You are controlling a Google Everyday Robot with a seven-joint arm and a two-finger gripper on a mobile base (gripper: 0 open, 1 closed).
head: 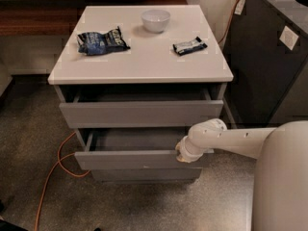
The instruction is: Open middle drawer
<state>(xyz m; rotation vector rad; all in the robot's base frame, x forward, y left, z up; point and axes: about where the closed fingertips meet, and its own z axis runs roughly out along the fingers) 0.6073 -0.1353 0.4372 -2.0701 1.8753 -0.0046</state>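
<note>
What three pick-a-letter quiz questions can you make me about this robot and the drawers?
1. Where is the gripper?
A. Up by the ceiling
B. At the right end of the middle drawer front
C. Down on the floor

2. How many things lie on the cabinet top?
A. One
B. Five
C. Three

3. What state is the middle drawer in?
A. Pulled out
B. Shut flush
C. Lifted out, lying on the floor

Answers:
1 B, the gripper sits against that front's right end.
2 C, there is a white bowl, a blue chip bag and a dark snack bar.
3 A, its front stands forward of the bottom drawer and its inside shows.
</note>
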